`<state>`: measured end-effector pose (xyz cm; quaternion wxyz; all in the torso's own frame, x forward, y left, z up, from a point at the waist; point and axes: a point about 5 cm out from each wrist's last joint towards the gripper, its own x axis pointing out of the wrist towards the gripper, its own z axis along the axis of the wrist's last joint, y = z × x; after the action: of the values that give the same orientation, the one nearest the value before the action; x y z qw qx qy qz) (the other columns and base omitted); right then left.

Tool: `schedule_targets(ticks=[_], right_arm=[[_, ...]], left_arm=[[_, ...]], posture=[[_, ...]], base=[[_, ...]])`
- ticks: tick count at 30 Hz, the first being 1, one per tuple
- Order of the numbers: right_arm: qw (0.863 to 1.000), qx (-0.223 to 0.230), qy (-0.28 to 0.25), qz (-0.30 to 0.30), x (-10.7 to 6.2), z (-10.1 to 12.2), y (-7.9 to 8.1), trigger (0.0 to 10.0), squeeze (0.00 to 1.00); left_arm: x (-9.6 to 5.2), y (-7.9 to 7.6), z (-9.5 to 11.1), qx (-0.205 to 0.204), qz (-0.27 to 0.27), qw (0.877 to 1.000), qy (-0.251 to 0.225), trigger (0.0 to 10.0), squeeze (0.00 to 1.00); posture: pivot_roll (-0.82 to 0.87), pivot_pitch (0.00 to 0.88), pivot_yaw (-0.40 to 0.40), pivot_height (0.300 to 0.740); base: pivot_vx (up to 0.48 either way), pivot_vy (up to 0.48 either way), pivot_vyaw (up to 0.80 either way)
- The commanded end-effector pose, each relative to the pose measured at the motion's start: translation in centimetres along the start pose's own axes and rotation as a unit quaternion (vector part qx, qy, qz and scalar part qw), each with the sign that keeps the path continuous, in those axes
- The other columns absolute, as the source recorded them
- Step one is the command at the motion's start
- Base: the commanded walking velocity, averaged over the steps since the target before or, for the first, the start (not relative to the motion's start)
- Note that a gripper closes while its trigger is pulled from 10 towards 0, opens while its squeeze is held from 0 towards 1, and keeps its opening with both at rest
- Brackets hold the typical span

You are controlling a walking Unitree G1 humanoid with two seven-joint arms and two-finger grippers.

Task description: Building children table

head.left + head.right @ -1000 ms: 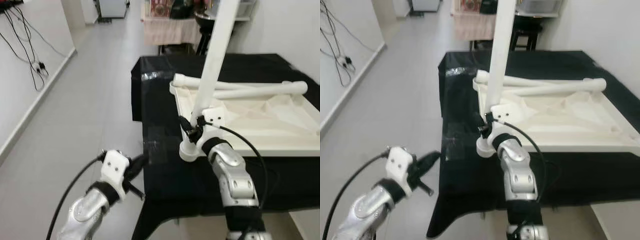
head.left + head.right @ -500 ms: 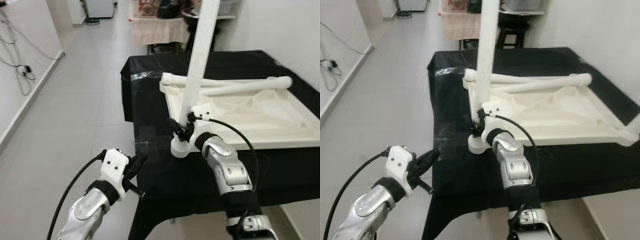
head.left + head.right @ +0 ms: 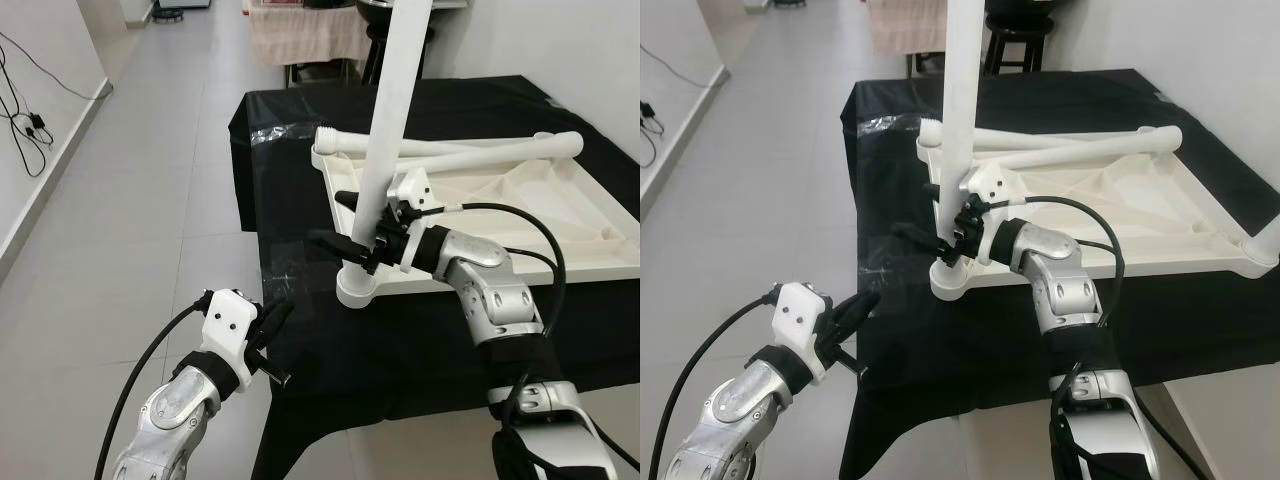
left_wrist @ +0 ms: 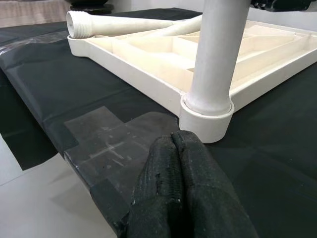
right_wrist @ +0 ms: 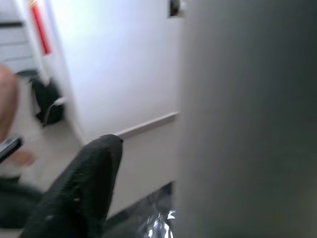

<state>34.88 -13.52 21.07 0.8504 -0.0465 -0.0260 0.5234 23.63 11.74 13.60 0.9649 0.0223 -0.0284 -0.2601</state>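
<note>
Leg axis vertical: long white plastic table leg (image 3: 385, 130) stands in near-left corner socket of upturned white plastic tabletop (image 3: 560, 262) on black-draped table (image 3: 420, 340); right gripper (image 3: 352, 235) fingers spread around its lower part; left gripper (image 3: 272, 318) clenched empty, near-left, farther off

White table top (image 3: 1140, 215) lying upside down on black-covered worktop (image 3: 1200, 310). Right gripper (image 3: 937, 236) reaching around upright leg (image 3: 958, 110) at near corner, fingers spread. Left gripper (image 3: 862, 303) hovering beside worktop edge, fingers pressed together.
</note>
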Motion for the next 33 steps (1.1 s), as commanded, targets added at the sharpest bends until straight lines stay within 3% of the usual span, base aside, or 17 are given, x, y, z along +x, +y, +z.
schedule_targets(ticks=[1,14,17,18,19,20,21,22,23,24,25,26,27,33], right_arm=[[0.998,0.019,0.007,0.062,0.5,-0.6,0.5,0.0,0.00],[0.997,0.034,0.006,0.074,-0.8,-1.2,0.0,0.0,0.00],[0.999,0.026,0.009,0.046,-1.3,-1.7,0.0,0.0,0.00],[0.999,0.022,0.019,0.017,-1.5,-2.3,0.3,0.0,0.00],[0.997,0.028,0.037,-0.056,-1.1,-3.3,0.9,0.0,0.00],[0.997,0.028,0.037,-0.056,-1.1,-3.3,0.9,0.0,0.00],[0.992,0.031,0.049,-0.108,-0.8,-4.0,1.3,0.0,0.00],[0.968,0.041,0.059,-0.239,-0.4,-4.8,2.7,0.0,0.00],[0.968,0.041,0.059,-0.239,-0.4,-4.8,2.7,0.0,0.00],[0.939,0.049,0.064,-0.333,-0.8,-5.2,3.6,0.0,0.00],[0.929,0.046,0.070,-0.360,-0.5,-5.2,4.5,0.0,0.00],[0.935,0.026,0.071,-0.347,0.3,-4.9,5.1,0.0,0.00],[0.939,0.014,0.071,-0.336,0.5,-4.9,4.6,0.0,0.00],[0.942,0.017,0.071,-0.327,1.1,-4.9,3.1,0.0,0.00]], left_arm=[[-0.1,-0.1,-0.2,-0.003,0.001,1.000,0.001,10.0,0.00],[-0.1,-0.2,-0.3,-0.003,0.002,1.000,0.002,10.0,0.00],[-0.2,-0.2,-0.4,-0.003,0.000,1.000,0.002,10.0,0.00],[-0.2,-0.3,-0.4,-0.003,0.000,1.000,0.003,10.0,0.00],[-0.3,-0.3,-0.4,-0.003,0.000,1.000,0.003,10.0,0.00],[-0.3,-0.3,-0.4,-0.003,0.000,1.000,0.003,10.0,0.00],[-0.4,-0.3,-0.5,-0.003,0.000,1.000,0.003,10.0,0.00],[-0.4,-0.2,-0.4,-0.003,0.001,1.000,0.003,10.0,0.00],[-0.4,-0.2,-0.4,-0.003,0.001,1.000,0.003,10.0,0.00],[-0.4,-0.2,-0.4,-0.002,0.001,1.000,0.003,10.0,0.00],[-0.4,-0.2,-0.5,-0.001,0.002,1.000,0.004,10.0,0.00],[-0.4,-0.1,-0.5,-0.001,0.002,1.000,0.005,10.0,0.00],[-0.4,-0.2,-0.6,-0.002,0.000,1.000,0.006,10.0,0.00],[-0.2,-0.2,-0.6,-0.003,-0.005,1.000,0.005,10.0,0.00]], posture=[[0.02,0.070,-0.061,0.740],[0.02,0.069,-0.056,0.740],[0.01,0.066,-0.060,0.740],[0.01,0.065,-0.073,0.740],[0.02,0.063,-0.080,0.740],[0.02,0.063,-0.080,0.740],[0.02,0.063,-0.080,0.740],[0.02,0.071,-0.078,0.740],[0.02,0.071,-0.078,0.740],[0.02,0.071,-0.078,0.740],[0.01,0.058,-0.061,0.740],[0.01,0.055,-0.058,0.740],[0.01,0.050,-0.058,0.740],[0.01,0.051,-0.067,0.740]], base=[[0.000,0.000,0.00],[0.000,0.000,0.00],[0.000,0.000,0.00],[0.000,0.000,0.00],[0.000,0.000,0.00],[0.000,0.000,0.00],[0.000,0.000,0.00],[0.000,0.000,0.00],[0.000,0.000,0.00],[0.000,0.000,0.00],[0.000,0.000,0.00],[0.000,0.000,0.00],[0.000,0.000,0.00],[0.000,0.000,0.00]])
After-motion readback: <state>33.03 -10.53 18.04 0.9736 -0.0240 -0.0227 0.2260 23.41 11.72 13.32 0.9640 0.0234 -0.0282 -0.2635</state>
